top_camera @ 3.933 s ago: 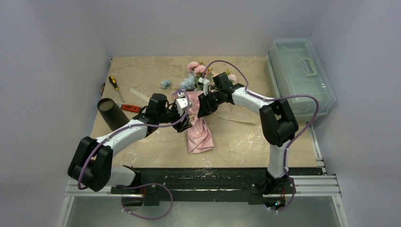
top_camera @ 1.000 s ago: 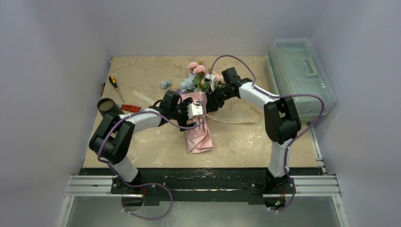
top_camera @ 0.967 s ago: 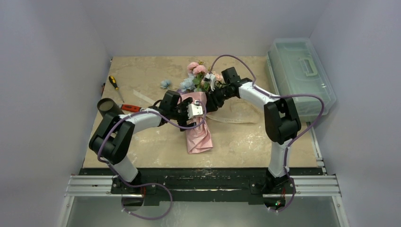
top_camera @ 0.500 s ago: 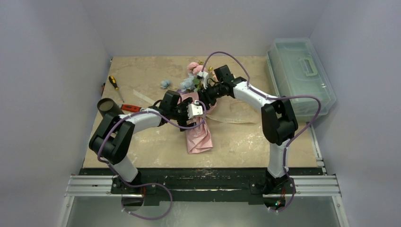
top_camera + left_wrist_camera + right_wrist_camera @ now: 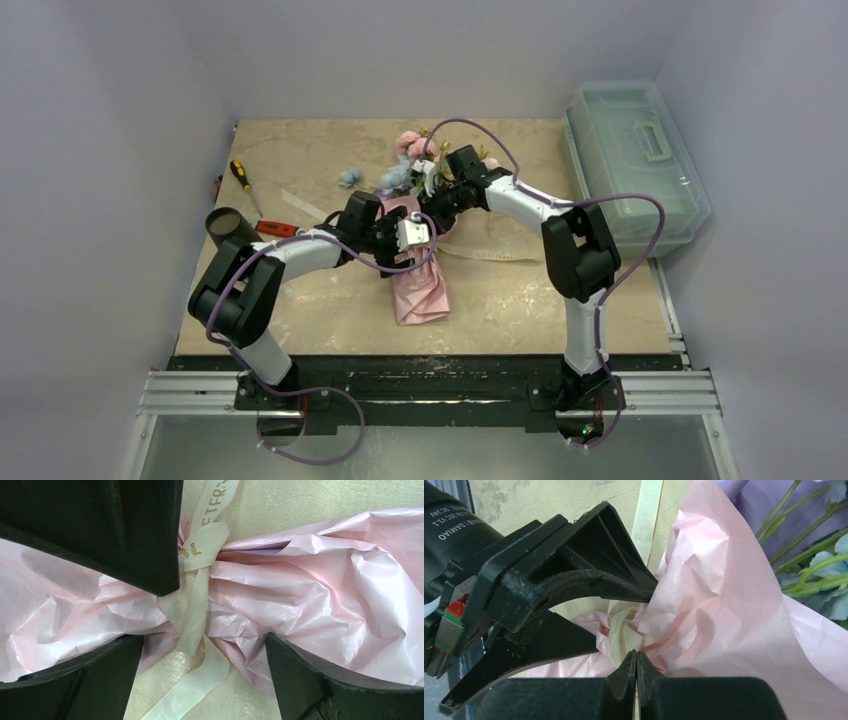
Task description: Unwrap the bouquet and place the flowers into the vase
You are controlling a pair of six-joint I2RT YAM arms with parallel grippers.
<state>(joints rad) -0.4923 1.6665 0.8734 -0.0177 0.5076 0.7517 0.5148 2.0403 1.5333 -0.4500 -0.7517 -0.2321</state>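
The bouquet (image 5: 420, 283) lies mid-table, its pink paper (image 5: 310, 580) cinched by a cream ribbon (image 5: 192, 605), with the flowers (image 5: 410, 150) at the far end. Green stems (image 5: 804, 575) show inside the lilac lining. My left gripper (image 5: 200, 662) is open, and its fingers (image 5: 574, 587) straddle the tied waist. My right gripper (image 5: 636, 662) is shut at the ribbon knot (image 5: 621, 630), a cream sliver pinched between its jaws. The dark vase (image 5: 232, 230) stands at the left, away from both grippers.
A clear lidded box (image 5: 635, 160) sits at the back right. A yellow-handled screwdriver (image 5: 240, 175) and a red tool (image 5: 275, 228) lie near the vase. A loose blue flower (image 5: 349, 178) and ribbon strips (image 5: 490, 250) lie on the table (image 5: 300, 310).
My right gripper has closed its jaws at the ribbon knot. The left arm has moved lower and its gripper has opened wider; the bouquet has stayed put.
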